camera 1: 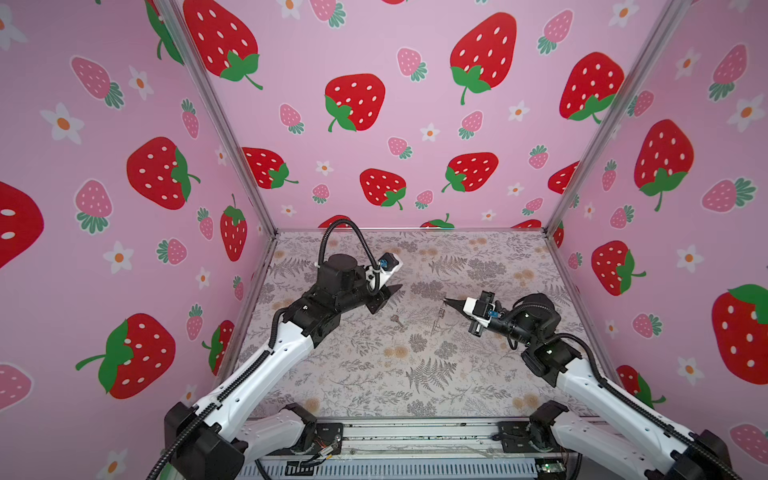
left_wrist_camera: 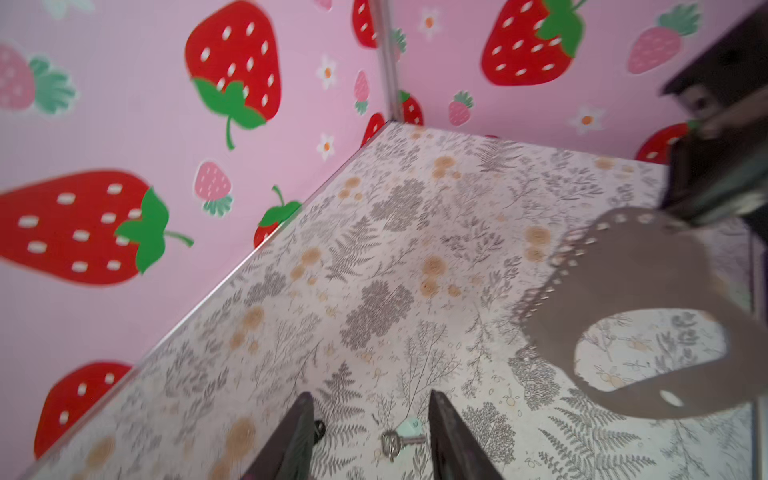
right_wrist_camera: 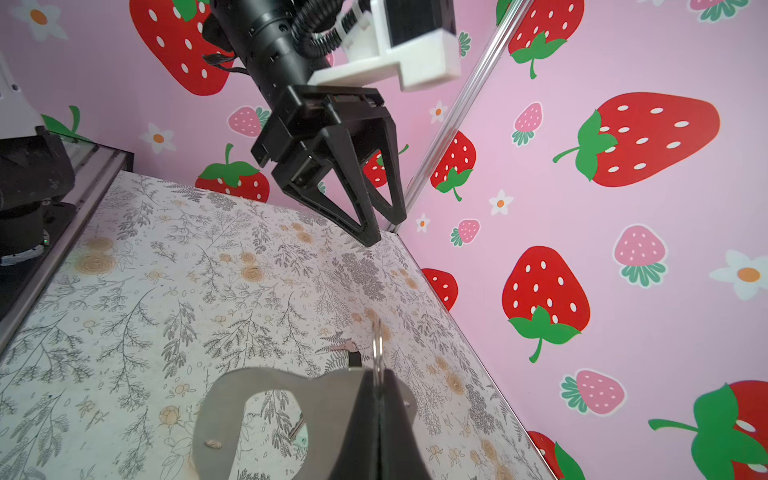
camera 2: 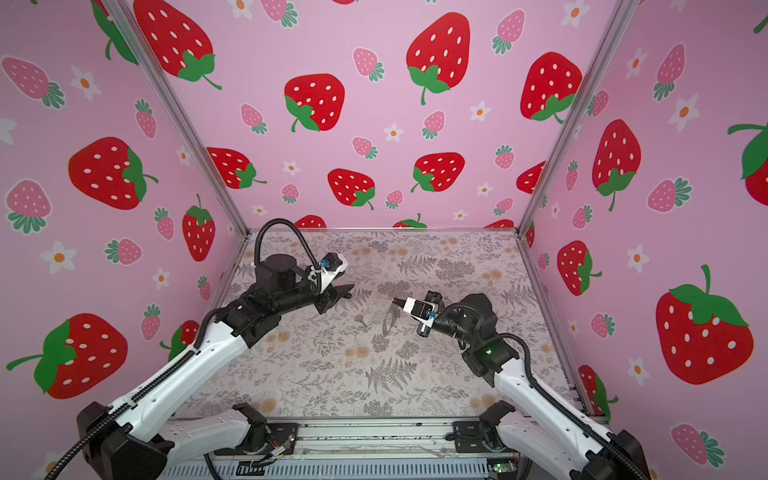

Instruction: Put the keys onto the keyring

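Right gripper clamped on flat grey-mauve crescent keyring, held clear of the floral table, evidently for threading. Left gripper, jaws apart, empty, poised over small silver key mid-table.

A table is covered by a pale sheet printed with grey ferns and tan blossoms. A small silver key is laid flat on it, close beside the tips of the left gripper, between that gripper and the right gripper, nearer the former. In the left wrist view the key is seen between that gripper's fingers, with a pale green scrap touching it. In the right wrist view a key beside a black scrap is shown on the sheet just beyond the right gripper's tips.
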